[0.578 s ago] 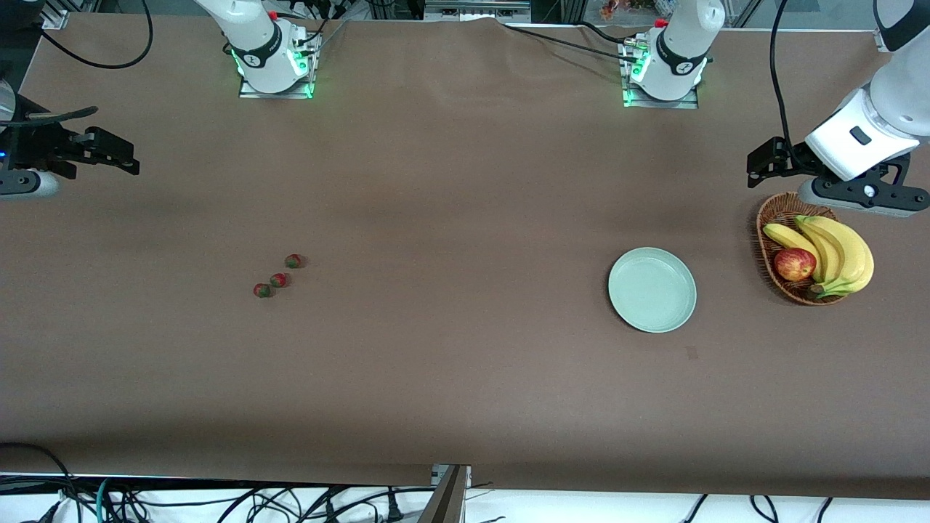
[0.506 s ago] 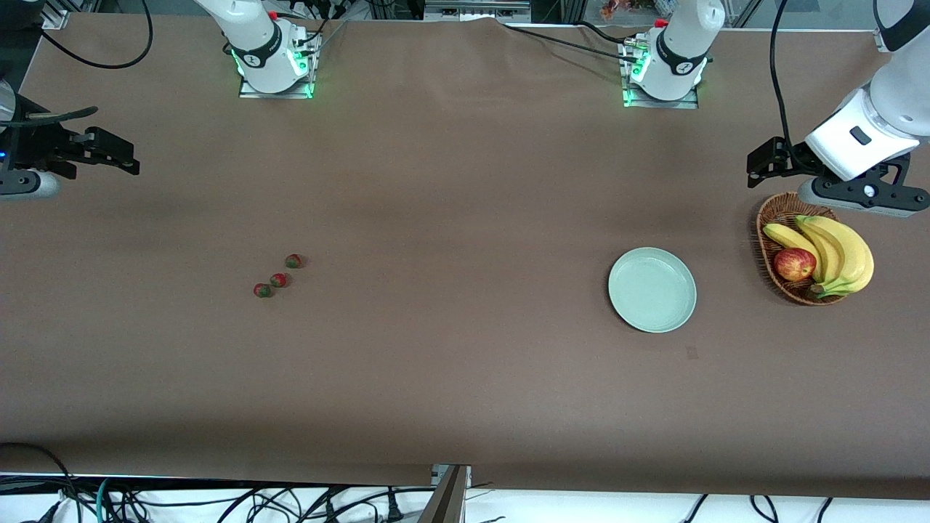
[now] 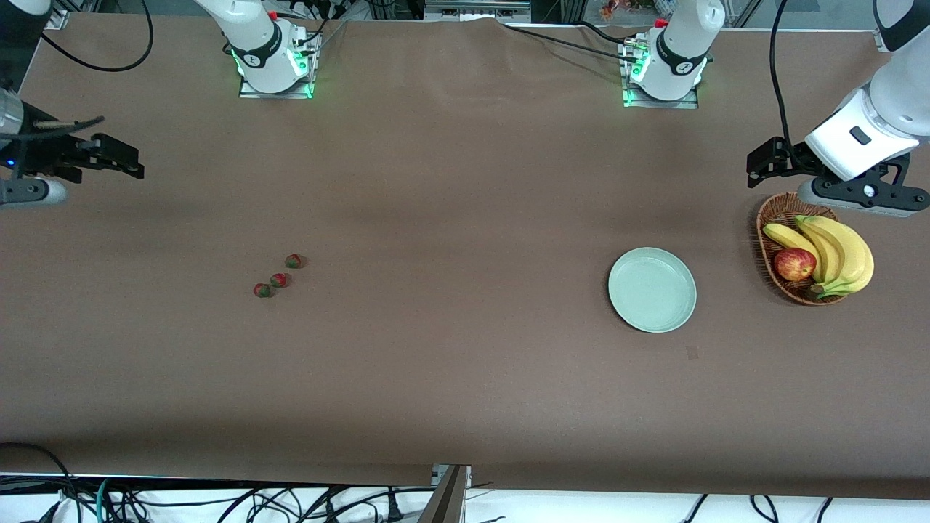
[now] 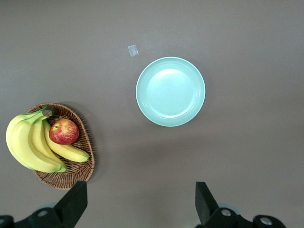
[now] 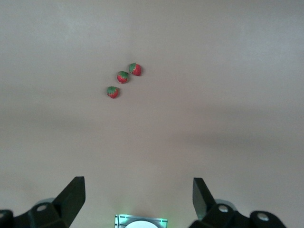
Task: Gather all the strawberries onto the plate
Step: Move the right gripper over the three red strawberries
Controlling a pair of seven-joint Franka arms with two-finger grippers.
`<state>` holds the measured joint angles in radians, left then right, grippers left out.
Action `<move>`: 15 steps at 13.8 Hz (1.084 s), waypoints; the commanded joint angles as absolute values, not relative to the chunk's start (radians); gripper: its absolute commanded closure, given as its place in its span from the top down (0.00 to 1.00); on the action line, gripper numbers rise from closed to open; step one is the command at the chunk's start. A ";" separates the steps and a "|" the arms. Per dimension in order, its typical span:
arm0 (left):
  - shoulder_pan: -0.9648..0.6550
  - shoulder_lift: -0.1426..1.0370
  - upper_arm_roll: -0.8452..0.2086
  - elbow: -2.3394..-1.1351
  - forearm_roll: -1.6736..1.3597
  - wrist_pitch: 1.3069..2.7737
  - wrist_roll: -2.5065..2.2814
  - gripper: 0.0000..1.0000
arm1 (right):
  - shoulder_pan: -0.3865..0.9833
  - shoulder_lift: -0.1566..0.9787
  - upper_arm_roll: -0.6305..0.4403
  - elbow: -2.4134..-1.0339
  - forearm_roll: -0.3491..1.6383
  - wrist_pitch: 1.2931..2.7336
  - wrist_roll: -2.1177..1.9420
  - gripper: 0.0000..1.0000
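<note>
Three small red strawberries (image 3: 278,280) with green tops lie close together in a short row on the brown table, toward the right arm's end; the right wrist view shows the strawberries (image 5: 123,77) well ahead of the fingers. The pale green plate (image 3: 652,290) sits bare toward the left arm's end and appears round in the left wrist view as the plate (image 4: 170,91). My right gripper (image 5: 138,186) hangs open and holds nothing, high over the table's edge (image 3: 29,190). My left gripper (image 4: 141,190) is open and holds nothing, up over the basket's rim (image 3: 864,196).
A wicker basket (image 3: 771,218) with bananas (image 3: 843,250) and an apple (image 3: 794,264) stands beside the plate, closer to the left arm's end. A small pale tag (image 3: 692,353) lies nearer to the front camera than the plate. Cables hang along the table's near edge.
The right gripper has shifted a little over the table's edge. The left arm, the strawberries and the plate have not moved.
</note>
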<state>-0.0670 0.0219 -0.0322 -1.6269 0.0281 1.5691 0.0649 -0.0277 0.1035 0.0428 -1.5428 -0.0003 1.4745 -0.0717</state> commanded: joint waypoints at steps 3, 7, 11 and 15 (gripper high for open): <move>-0.067 0.040 -0.037 -1.591 0.029 1.552 0.083 1.00 | -0.002 0.270 0.044 -1.519 -0.015 1.529 -0.072 1.00; -0.067 0.040 -0.037 -1.591 0.029 1.552 0.083 1.00 | 0.056 0.412 0.045 -1.526 0.048 1.658 -0.048 1.00; -0.067 0.040 -0.037 -1.591 0.029 1.552 0.083 1.00 | 0.156 0.499 0.043 -1.598 0.041 1.840 0.107 1.00; -0.067 0.040 -0.037 -1.591 0.029 1.552 0.083 1.00 | 0.190 0.491 0.043 -1.862 0.034 2.168 0.163 1.00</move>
